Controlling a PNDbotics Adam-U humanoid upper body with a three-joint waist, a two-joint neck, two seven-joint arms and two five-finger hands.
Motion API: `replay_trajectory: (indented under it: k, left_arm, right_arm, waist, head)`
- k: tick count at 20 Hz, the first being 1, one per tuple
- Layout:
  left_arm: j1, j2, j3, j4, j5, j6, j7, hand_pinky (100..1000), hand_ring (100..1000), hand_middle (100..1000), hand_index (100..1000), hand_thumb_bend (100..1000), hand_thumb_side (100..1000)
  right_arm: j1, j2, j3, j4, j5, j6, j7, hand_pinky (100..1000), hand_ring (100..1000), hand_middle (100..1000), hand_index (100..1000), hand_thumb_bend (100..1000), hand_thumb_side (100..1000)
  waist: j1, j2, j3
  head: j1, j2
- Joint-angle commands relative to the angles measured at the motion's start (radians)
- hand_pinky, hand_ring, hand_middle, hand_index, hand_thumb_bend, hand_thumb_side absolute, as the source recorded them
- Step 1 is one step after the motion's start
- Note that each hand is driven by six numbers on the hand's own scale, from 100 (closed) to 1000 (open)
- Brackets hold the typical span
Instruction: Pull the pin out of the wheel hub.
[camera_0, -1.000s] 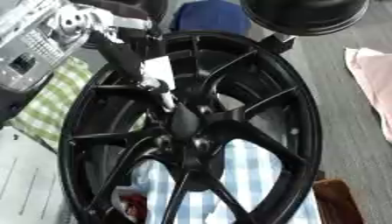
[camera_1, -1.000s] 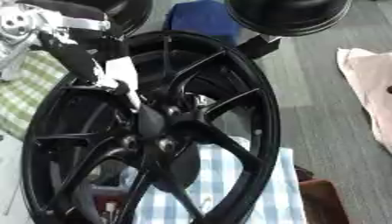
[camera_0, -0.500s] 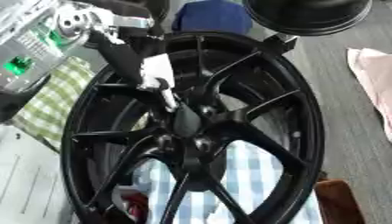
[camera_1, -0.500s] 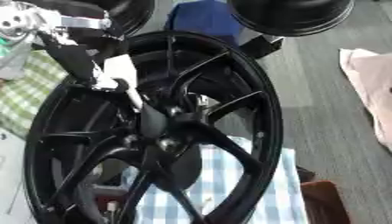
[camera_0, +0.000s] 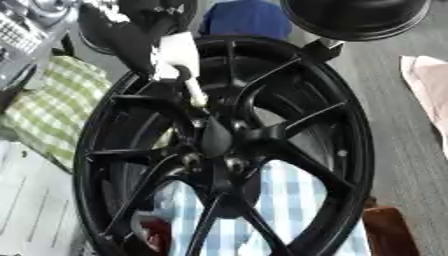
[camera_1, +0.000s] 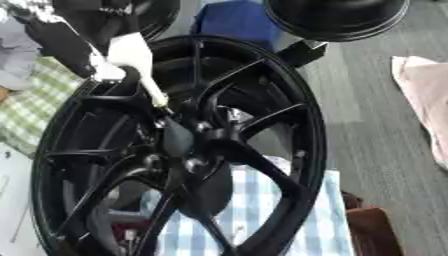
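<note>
Gripping the pin (camera_0: 194, 93) by its white top, the left hand (camera_0: 144, 37) has its fingers curled round it just above the centre of the black wheel hub (camera_0: 223, 145). The pin's lower tip slants toward the hub centre, though whether it touches I cannot tell; the right hand is out of sight.

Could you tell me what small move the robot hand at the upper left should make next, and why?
Probably draw back up-left along the pin's line. The left robot hand grips the white-handled pin, whose thin tip seems to sit just at the centre of the black spoked wheel hub, so a straight pull should clear it.
</note>
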Motion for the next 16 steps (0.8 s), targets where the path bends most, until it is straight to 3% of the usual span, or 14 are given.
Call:
replay_trajectory:
  k: [1, 7, 11, 16]
  left_arm:
    - [0.004, 0.049, 0.112, -0.046, 0.021, 0.096, -0.017, 735, 502, 302, 407, 177, 232]
    - [0.144, 0.174, 0.279, -0.042, 0.037, 0.129, 0.158, 736, 499, 300, 404, 171, 215]
    - [0.306, 0.279, 0.384, -0.064, 0.086, 0.149, 0.263, 737, 496, 298, 401, 162, 217]
    - [0.518, 0.349, 0.483, -0.089, 0.181, 0.177, 0.382, 740, 497, 302, 406, 153, 233]
  right_arm:
    - [-0.004, -0.019, -0.013, -0.013, -0.003, -0.006, -0.003, 847, 610, 754, 679, 100, 831]
    - [0.000, -0.023, -0.026, -0.013, 0.002, -0.015, -0.012, 847, 610, 755, 679, 100, 826]
    - [0.002, -0.022, -0.039, -0.013, 0.004, -0.024, -0.022, 847, 610, 755, 679, 100, 822]
    - [-0.001, -0.018, -0.048, -0.013, 0.003, -0.034, -0.029, 847, 610, 755, 679, 100, 817]
  waist:
    - [-0.001, -0.037, 0.004]
    - [-0.007, -0.036, 0.012]
    - [-0.016, -0.029, 0.017]
    - [-0.029, -0.025, 0.025]
  head:
    - [0.000, 0.004]
    - [-0.018, 0.019]
    - [-0.027, 0.015]
    - [-0.031, 0.008]
